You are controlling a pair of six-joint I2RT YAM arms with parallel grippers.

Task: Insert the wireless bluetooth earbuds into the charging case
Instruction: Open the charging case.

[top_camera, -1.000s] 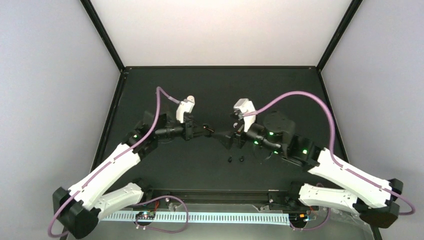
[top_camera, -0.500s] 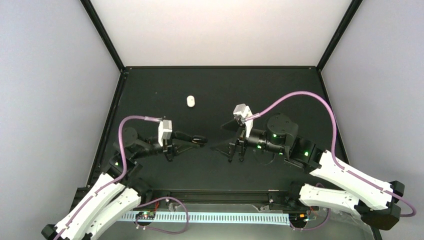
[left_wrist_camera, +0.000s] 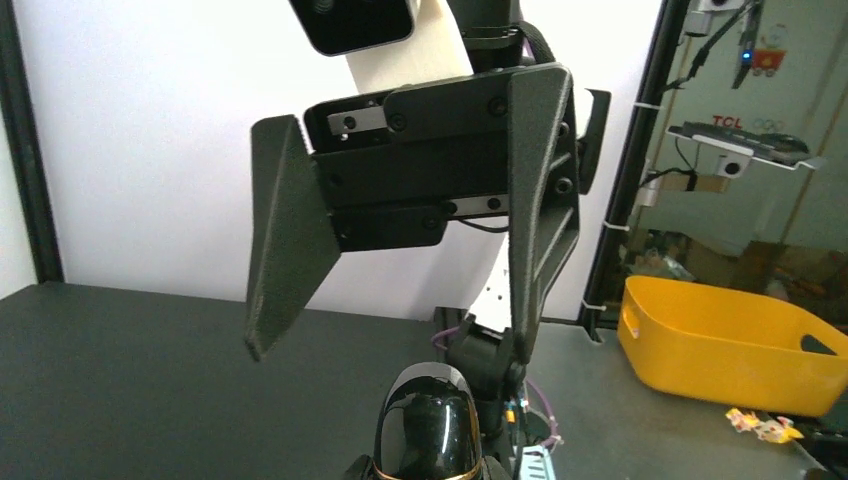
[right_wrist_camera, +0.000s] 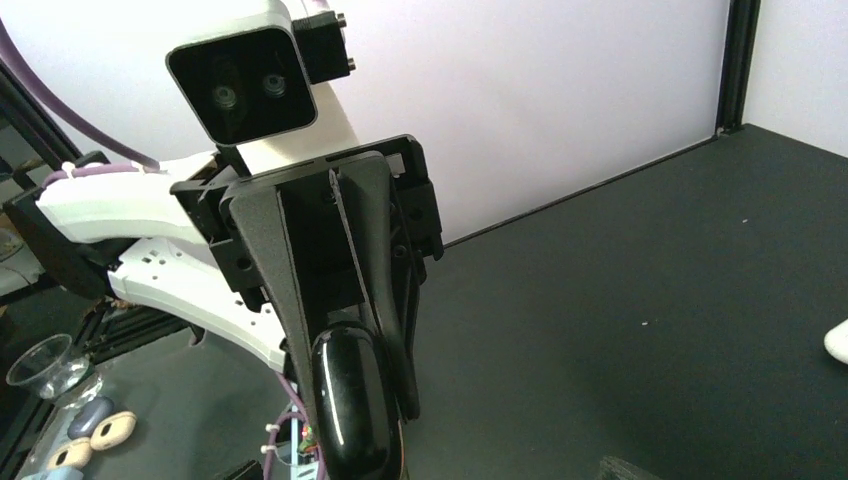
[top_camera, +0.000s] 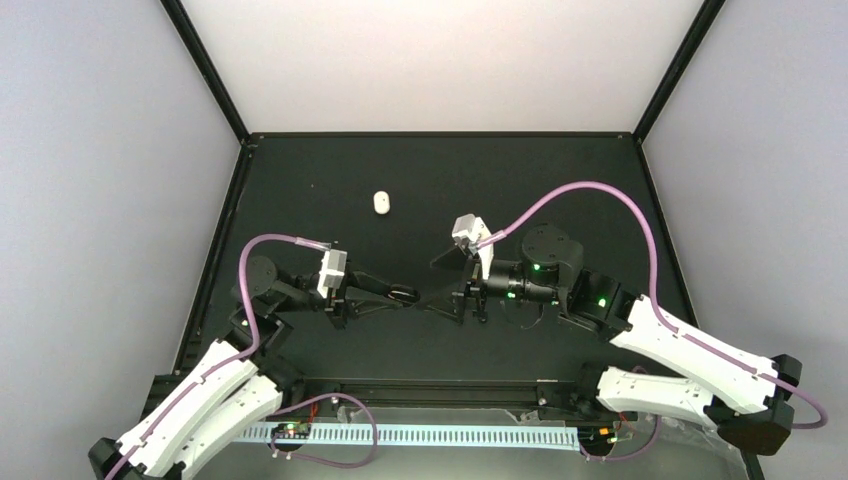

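Note:
The charging case [top_camera: 408, 295] is a glossy black oval, held above the mat with my left gripper [top_camera: 395, 294] shut on it. The left wrist view shows its shiny end [left_wrist_camera: 430, 420] at the bottom. Facing it, my right gripper [top_camera: 432, 300] stands open, its two dark fingertips spread wide just beyond the case's tip [left_wrist_camera: 390, 350]. In the right wrist view the case [right_wrist_camera: 350, 410] sits between the left gripper's fingers [right_wrist_camera: 270, 270]. The earbuds are hidden from every view.
A small white oval object [top_camera: 381, 202] lies on the black mat behind the grippers and shows at the right wrist view's edge [right_wrist_camera: 838, 342]. Black frame posts and white walls enclose the mat. A yellow bin [left_wrist_camera: 730, 345] sits outside the cell.
My left arm folded back toward the near left, carrying the case, and the white oval came into sight. My right gripper swung left and down to face the case and now covers two small black pieces.

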